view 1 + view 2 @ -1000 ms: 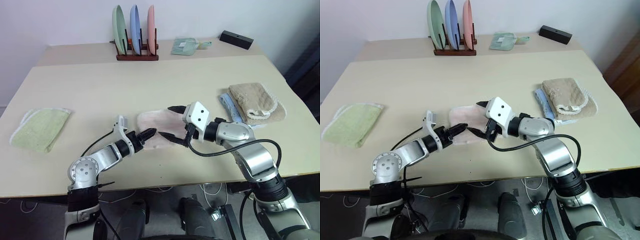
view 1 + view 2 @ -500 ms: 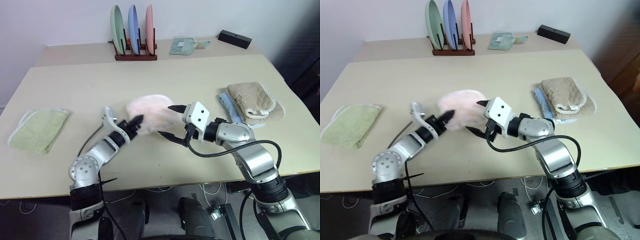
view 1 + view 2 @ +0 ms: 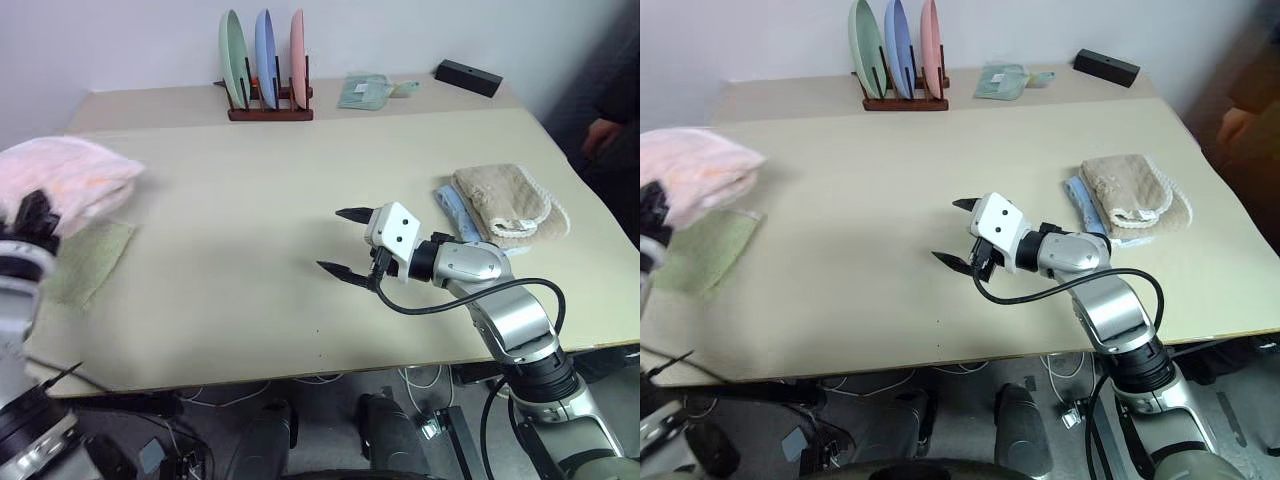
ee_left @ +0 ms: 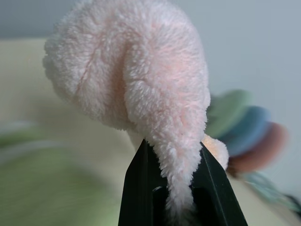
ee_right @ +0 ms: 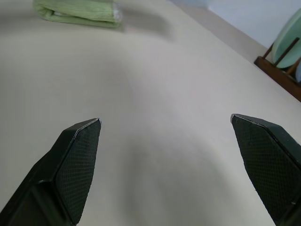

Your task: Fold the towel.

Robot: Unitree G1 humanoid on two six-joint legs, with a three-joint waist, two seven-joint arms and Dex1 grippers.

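One folded pink towel (image 3: 65,180) hangs at the far left of the frame above the green towel (image 3: 85,262), pinched in the left gripper (image 4: 174,188); right gripper (image 3: 348,243) gapes empty mid-table (image 3: 250,200); the green and beige towels lie folded too; laying the pink one on the green one likely remains.

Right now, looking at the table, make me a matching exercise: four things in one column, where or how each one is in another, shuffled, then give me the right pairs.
Things:
1. pink towel
2. light green towel
3. beige towel
4. right end effector

States:
A. lying folded at the table's left edge
B. open over bare tabletop
C. folded up, pinched in the left end effector
D. lying on a light blue cloth at the table's right side

Pairs: 1-C, 2-A, 3-D, 4-B
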